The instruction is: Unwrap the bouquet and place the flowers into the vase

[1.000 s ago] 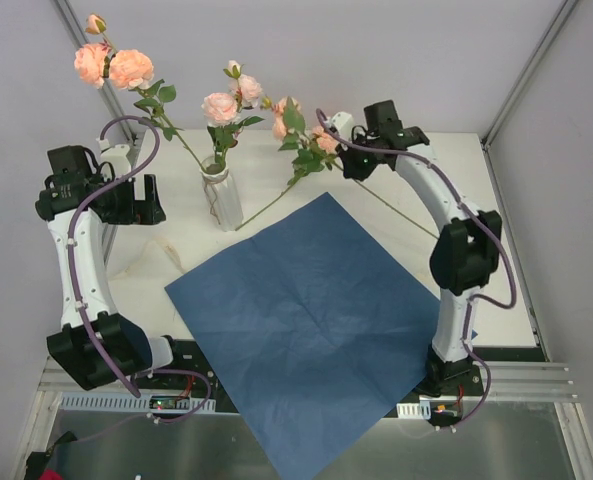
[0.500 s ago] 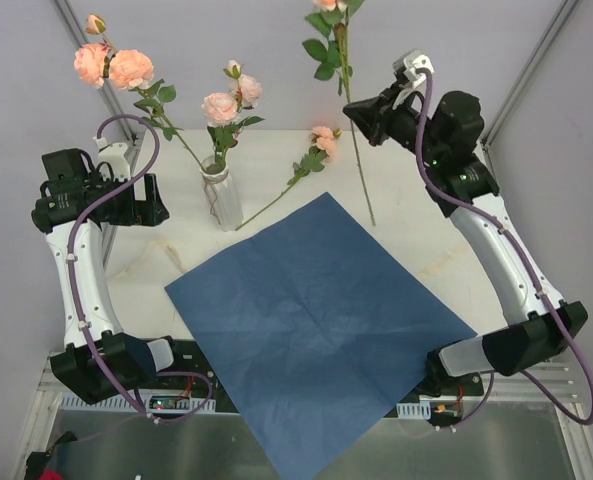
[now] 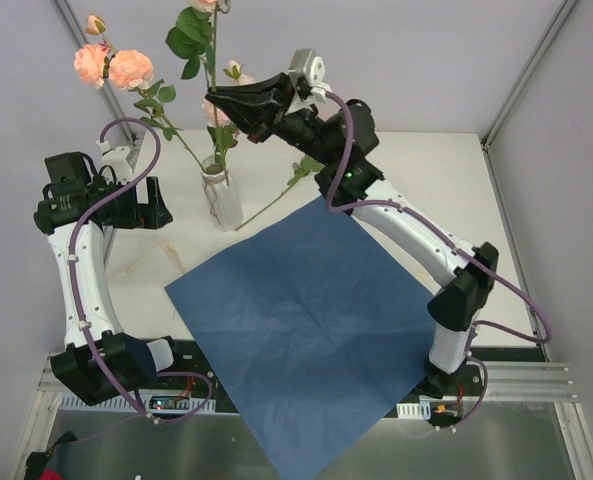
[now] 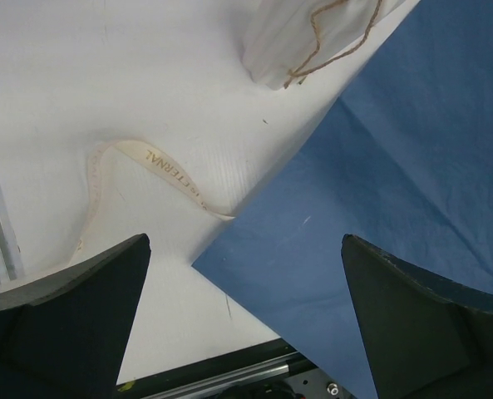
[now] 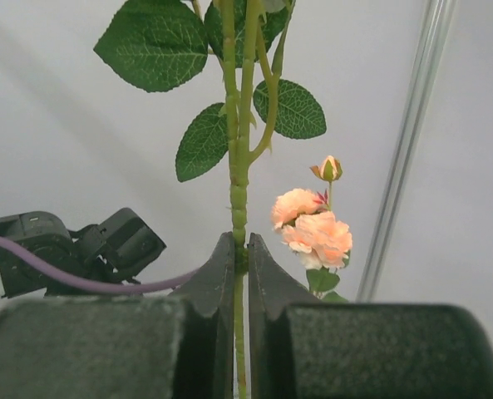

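Top view: R arm's jaws pinched shut on one flower stem [image 3: 212, 70], held upright right over the vase [image 3: 222, 200]. Stem's lower end drops twd vase mouth, can't tell if it's in. Vase stands upright nr far-left of tabletop [image 3: 456, 200], w/ other roses [image 3: 111, 66] leaning out twd far-left corner. One more flower [image 3: 298, 177] lies flat just beyond far corner of blue sheet [image 3: 306, 310], which is spread flat and overhangs near edge. L arm's jaws wide open, empty, by left edge.

L wrist view: jaws spread wide, nothing btwn. Below them, cream ribbon [image 4: 150, 162] lies loose on tabletop, touching sheet corner; vase base at top.

R wrist view: jaws closed tight on green stem, leaves [image 5: 155, 41] above.
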